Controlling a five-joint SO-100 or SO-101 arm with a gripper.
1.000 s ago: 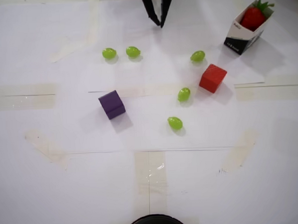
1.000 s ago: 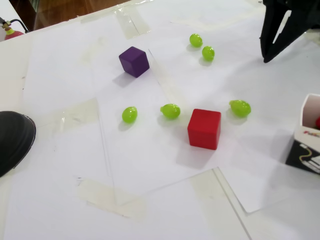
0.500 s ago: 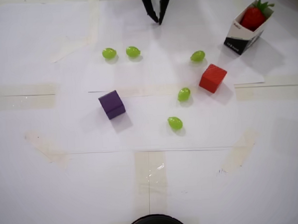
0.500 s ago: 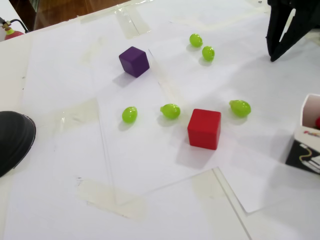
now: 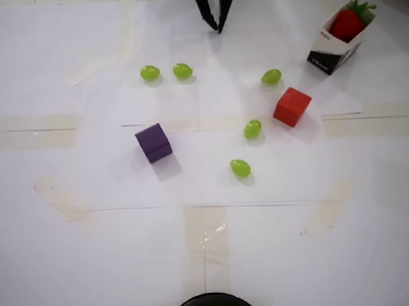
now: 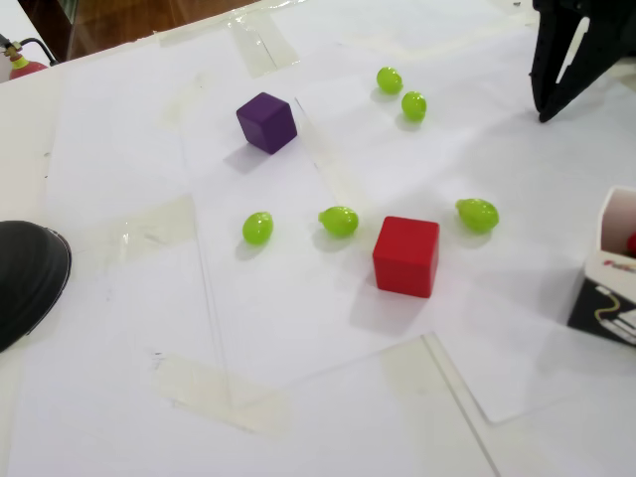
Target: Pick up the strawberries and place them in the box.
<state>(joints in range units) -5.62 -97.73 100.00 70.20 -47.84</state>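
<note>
Since the box is the fixed mark, every place below is given from it.

box: the white carton with a black lower band [image 5: 336, 42] stands at the upper right of the overhead view; in the fixed view only its left part shows at the right edge [image 6: 608, 273].
strawberries: one red berry with a green stem [image 5: 348, 21] sits in the mouth of the box; in the fixed view a sliver of red shows inside. A second berry is not to be seen anywhere on the surface; it may lie hidden beneath the first.
jaws: the black gripper [image 5: 216, 25] hangs well left of the box in the overhead view, tips pointing down, closed together and holding nothing; also seen in the fixed view [image 6: 545, 111].
key relation: no berry lies between jaws and box, so no grasp direction can be set.
clutter: red cube [image 5: 292, 106] sits just below-left of the box, purple cube [image 5: 153, 142] far left; green grapes [image 5: 271, 76] are scattered between.
judgement: the task looks finished or nearly so.
</note>
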